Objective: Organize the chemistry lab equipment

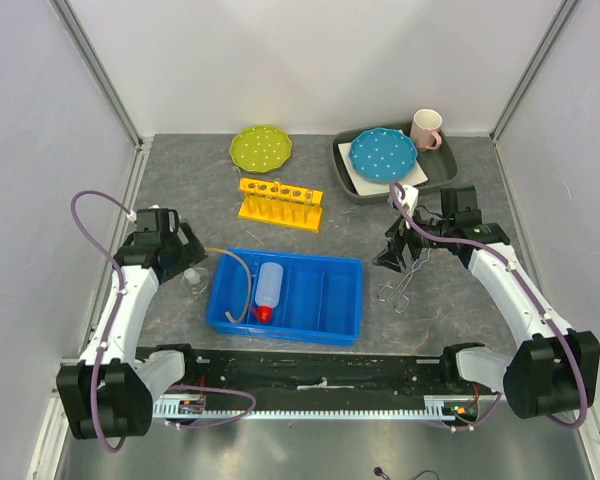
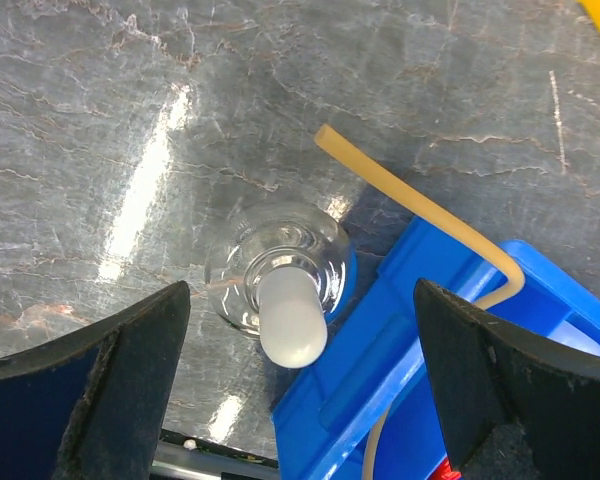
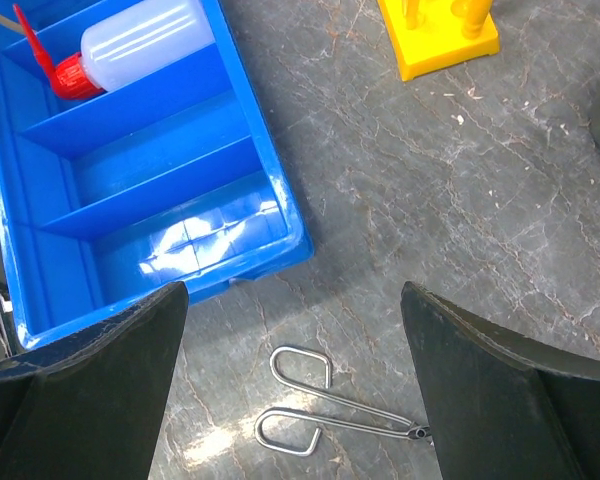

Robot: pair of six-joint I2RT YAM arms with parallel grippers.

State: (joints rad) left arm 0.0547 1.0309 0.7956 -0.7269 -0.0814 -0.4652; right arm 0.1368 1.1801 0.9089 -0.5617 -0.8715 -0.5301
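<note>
1. Two grippers are in view. The left gripper and the right gripper both have their fingers spread wide and hold nothing.
2. The left gripper hangs over a small clear glass flask with a white stopper. The flask stands on the grey marbled table, just beside the left wall of a blue plastic divided tray, and touches neither finger.
3. A thin tan rubber tube has one end on the table. It bends over the tray wall into the tray.
4. A small white squeeze bottle with a red cap lies on its side in the left part of the tray.
5. The right gripper hovers above scissor-like metal tongs, which lie flat on the table to the right of the tray.
6. A yellow holed test-tube rack stands on the table behind the tray.
</note>
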